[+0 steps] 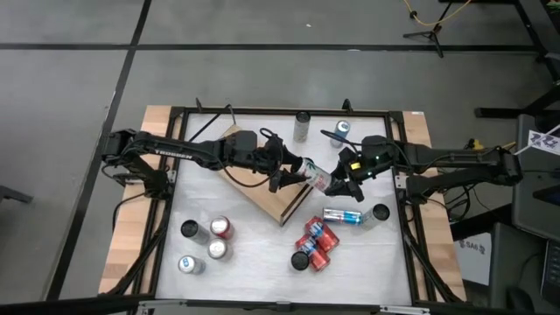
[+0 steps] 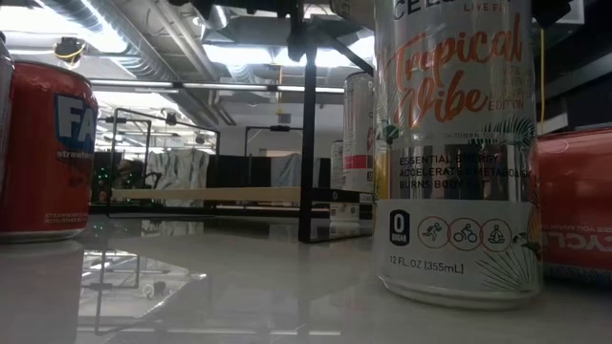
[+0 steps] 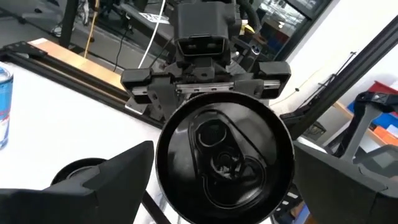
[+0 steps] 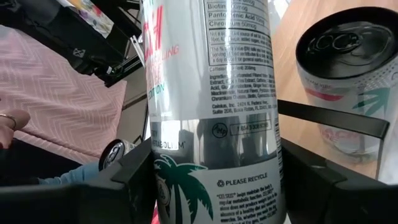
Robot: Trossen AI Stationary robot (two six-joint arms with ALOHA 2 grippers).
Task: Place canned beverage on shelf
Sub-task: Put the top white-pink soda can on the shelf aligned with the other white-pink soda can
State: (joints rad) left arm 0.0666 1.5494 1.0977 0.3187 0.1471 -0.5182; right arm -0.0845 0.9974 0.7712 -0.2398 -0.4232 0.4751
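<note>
A slim white can with a black lid (image 1: 320, 180) is in the air between my two grippers, over the right corner of the light-wood shelf board (image 1: 262, 194). The can is tilted, top toward the left arm. My left gripper (image 1: 303, 173) reaches in from the left and is shut on its top end (image 3: 224, 155). My right gripper (image 1: 338, 182) comes from the right and is shut on its lower part (image 4: 214, 165). A second such can (image 4: 348, 68) shows beside light wood behind a black bar. In the low view the shelf (image 2: 206, 195) stands far back. My left gripper has a finger on each side of the can's top end (image 3: 163, 165), the black lid facing its camera. The fingers (image 3: 118, 180) run along the can, coming from the table's left. The can is clear of table and shelf. My right gripper pinches the can's side wall near its bottom end (image 4: 163, 186) between its two fingers (image 4: 124, 180). The fingers run along the can, coming from the table's right. The can points away from the wrist, lifted clear.
Red cans cluster (image 1: 312, 243) at near right, with a lying blue can (image 1: 343, 215) and a black-lidded can (image 1: 380, 213) beside them. Four cans (image 1: 207, 241) stand near left, two (image 1: 302, 124) at the far edge. A person's hand (image 4: 6, 118) shows beyond the table.
</note>
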